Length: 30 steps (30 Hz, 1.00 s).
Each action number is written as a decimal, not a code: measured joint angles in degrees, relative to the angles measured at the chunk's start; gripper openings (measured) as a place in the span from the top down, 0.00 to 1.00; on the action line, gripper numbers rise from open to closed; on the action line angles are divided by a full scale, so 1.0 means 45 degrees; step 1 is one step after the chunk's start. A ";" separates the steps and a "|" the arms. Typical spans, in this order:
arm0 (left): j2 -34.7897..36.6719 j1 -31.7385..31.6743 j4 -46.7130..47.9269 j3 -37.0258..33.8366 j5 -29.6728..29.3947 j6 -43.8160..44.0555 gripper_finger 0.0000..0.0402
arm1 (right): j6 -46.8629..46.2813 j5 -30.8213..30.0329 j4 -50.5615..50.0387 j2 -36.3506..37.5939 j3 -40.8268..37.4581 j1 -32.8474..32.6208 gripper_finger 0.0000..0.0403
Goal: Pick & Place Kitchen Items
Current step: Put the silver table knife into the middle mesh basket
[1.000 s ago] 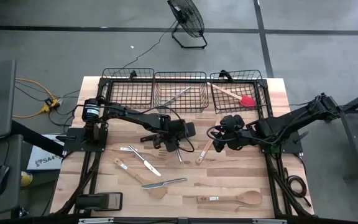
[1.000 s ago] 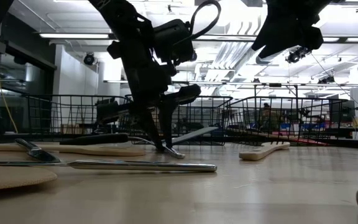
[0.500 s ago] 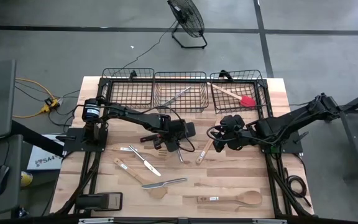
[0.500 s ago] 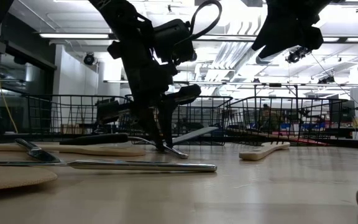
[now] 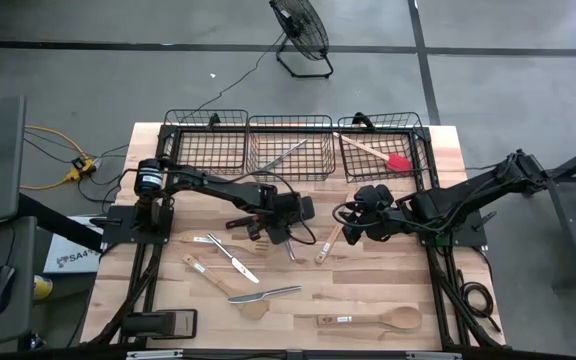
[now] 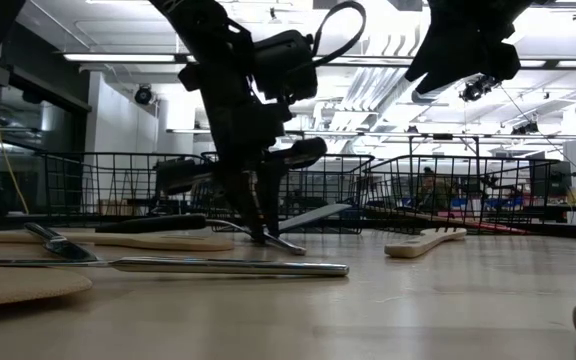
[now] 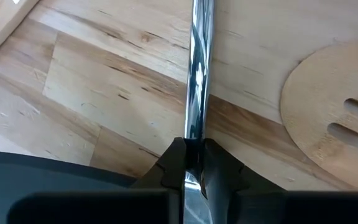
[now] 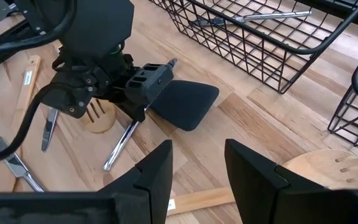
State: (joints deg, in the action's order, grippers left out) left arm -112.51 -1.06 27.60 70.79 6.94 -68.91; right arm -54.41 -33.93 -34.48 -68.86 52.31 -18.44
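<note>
We saw the left gripper (image 7: 193,163) clenched on a slim silver knife (image 7: 197,93), low on the wooden table (image 7: 104,93) in front of the baskets (image 5: 288,145). The polished, narrow handle could have slipped or pivoted between the fingers on lifting; its far end seemed to rest on the wood. The right gripper (image 8: 197,163) waited nearby, jaws apart, empty. A slotted wooden spatula (image 7: 334,124) lay just beside the knife.

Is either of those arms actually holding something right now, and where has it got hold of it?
Yes. The left gripper is shut on a silver metal utensil, pinching its shaft. The right gripper hangs open, holding nothing.
</note>
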 joint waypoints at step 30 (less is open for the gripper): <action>-0.0073 0.0024 0.3069 0.2342 -0.0821 0.1367 0.99 | -0.0233 -0.0175 -0.0010 0.0000 0.0000 -0.0597 0.66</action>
State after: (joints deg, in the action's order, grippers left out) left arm -112.84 -0.95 41.41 81.33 3.25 -62.76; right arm -55.46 -34.72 -34.53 -68.86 52.31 -21.12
